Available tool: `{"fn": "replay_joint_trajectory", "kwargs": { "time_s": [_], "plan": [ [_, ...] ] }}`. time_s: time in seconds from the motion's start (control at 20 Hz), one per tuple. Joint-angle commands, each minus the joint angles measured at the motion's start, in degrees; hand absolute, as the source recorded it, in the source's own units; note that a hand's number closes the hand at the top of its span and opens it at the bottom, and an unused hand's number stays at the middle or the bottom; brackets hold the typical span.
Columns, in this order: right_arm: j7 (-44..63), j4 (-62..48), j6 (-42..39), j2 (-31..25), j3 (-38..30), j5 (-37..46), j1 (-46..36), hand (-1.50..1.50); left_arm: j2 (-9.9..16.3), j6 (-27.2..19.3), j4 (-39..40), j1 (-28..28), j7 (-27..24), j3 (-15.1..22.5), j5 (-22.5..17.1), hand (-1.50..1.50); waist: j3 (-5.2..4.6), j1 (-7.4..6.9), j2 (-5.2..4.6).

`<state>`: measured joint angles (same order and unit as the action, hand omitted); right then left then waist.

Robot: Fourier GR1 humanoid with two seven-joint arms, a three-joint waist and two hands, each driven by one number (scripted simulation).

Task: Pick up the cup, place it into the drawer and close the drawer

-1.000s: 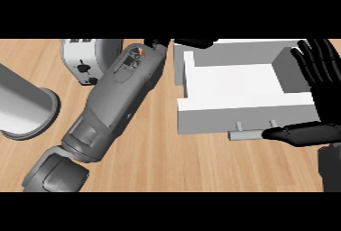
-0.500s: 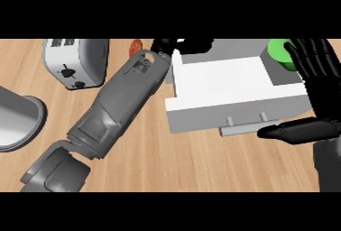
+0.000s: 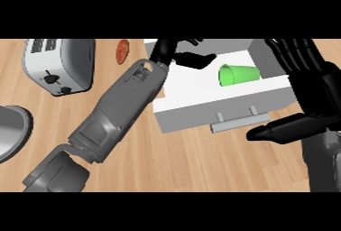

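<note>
A green cup point(image 3: 237, 74) lies on its side inside the open white drawer point(image 3: 200, 115). The drawer's grey front carries a small bar handle point(image 3: 240, 121). My left hand point(image 3: 178, 53) hovers over the drawer's left part, just left of the cup, with fingers loosely curled and nothing in them. My right hand point(image 3: 313, 90) stands at the drawer's right side with fingers straight and pointing up. Its thumb point(image 3: 279, 131) stretches left, just below the drawer front near the handle.
A silver toaster point(image 3: 61, 65) stands at the back left. The rim of a grey pot point(image 3: 10, 133) shows at the left edge. A small red-brown object point(image 3: 122, 51) lies between the toaster and the drawer. Bare wooden counter point(image 3: 200, 162) spreads in front.
The view has shifted, and the cup now shows inside the drawer. My left hand stays at the drawer's left part. My right hand stays by the drawer's right side.
</note>
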<state>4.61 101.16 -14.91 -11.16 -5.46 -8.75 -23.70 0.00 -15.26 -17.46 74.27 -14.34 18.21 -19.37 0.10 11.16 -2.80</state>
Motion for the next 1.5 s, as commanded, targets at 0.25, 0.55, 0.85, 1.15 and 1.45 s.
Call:
{"fn": "replay_joint_trajectory", "kwargs": {
  "time_s": [0.25,0.55,0.85,1.15,1.45],
  "plan": [
    [0.4,-1.5,-12.6,1.2,8.2,-8.9,-2.0,1.5,0.0,3.8,-6.4,-2.5,-8.5,-2.6,-10.9,-1.5,-0.11,0.02,-0.22],
    [7.1,-0.2,-22.8,-7.4,14.9,-6.3,1.9,1.5,0.0,-0.9,-5.8,-2.0,-13.0,-4.4,-14.9,-1.5,-0.15,-2.08,0.96],
    [4.3,0.7,-22.4,-13.2,14.9,7.6,5.1,-1.5,0.0,-3.1,-3.9,-1.3,-14.1,-3.9,-16.4,-1.5,-0.02,-6.1,1.78],
    [-0.5,-7.0,-11.2,-8.5,22.9,26.8,8.9,-1.5,0.6,1.5,-5.2,-4.7,-17.8,-5.8,-17.5,-1.5,-0.03,-10.94,2.15],
    [-8.2,-28.4,-7.3,-6.9,26.2,35.7,1.9,-1.5,0.9,3.0,-8.8,-9.4,-18.1,-5.3,-17.6,-1.5,-0.02,-13.7,2.28]
  ]
}}
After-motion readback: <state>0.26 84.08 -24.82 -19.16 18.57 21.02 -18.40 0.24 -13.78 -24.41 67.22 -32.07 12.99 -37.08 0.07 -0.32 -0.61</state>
